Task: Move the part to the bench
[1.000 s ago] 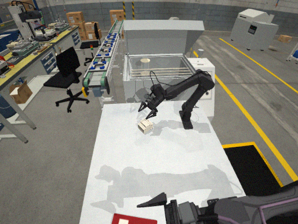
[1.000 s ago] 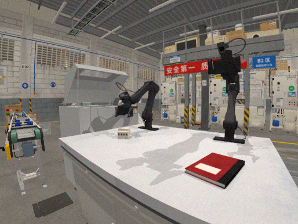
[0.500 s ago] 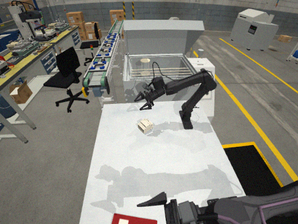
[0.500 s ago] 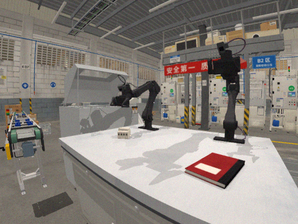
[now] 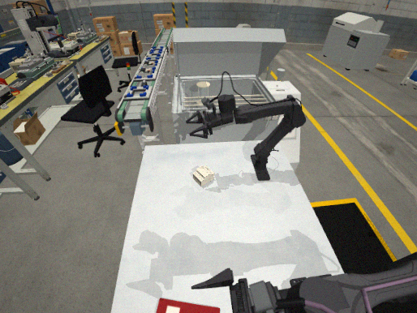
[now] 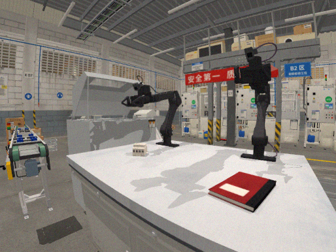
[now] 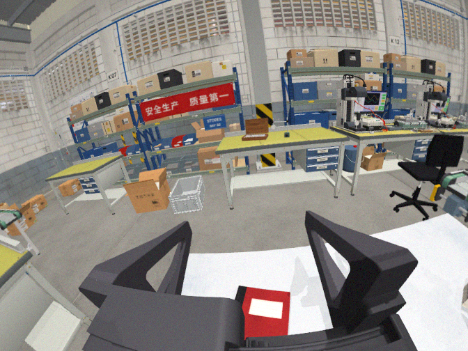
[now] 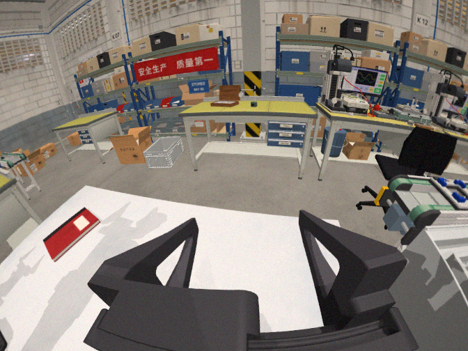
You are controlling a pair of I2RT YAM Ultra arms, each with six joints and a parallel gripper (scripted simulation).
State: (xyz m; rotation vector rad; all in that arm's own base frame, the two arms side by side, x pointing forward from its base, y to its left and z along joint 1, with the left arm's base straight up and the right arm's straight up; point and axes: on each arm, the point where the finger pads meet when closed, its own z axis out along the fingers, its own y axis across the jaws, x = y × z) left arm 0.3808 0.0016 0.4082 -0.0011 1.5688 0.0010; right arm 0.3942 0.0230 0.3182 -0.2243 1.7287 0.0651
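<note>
Part on the worktop, both pairs of jaws spread and holding nothing.
Left to right in the exterior view: the conveyor (image 5: 134, 111) (image 6: 30, 151) stands on the floor, then the cabinet (image 5: 231, 135) (image 6: 78, 137), its lid (image 5: 227, 36) (image 6: 98, 88) raised and pale rods (image 5: 243, 96) running across inside. The right jaws (image 5: 189, 128) (image 6: 124, 102) hang in the air, spread wide with nothing between them. The cream part (image 5: 204, 175) (image 6: 139, 149) (image 7: 465, 296) sits on the white worktop (image 5: 203, 219) (image 6: 183, 209) (image 7: 242, 264) (image 8: 234, 256), outside the cabinet and apart from both arms. Next, the red book (image 5: 184, 308) (image 6: 243, 189) (image 7: 266, 321) (image 8: 72, 234) lies flat, well apart from the part. Last, the left jaws (image 5: 215, 280) (image 6: 236, 75) are raised above the worktop, also wide apart and holding nothing.

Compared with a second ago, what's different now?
The right gripper has lifted and pulled back from the cream part, toward the cabinet. The part, the red book and the left arm stayed put.
</note>
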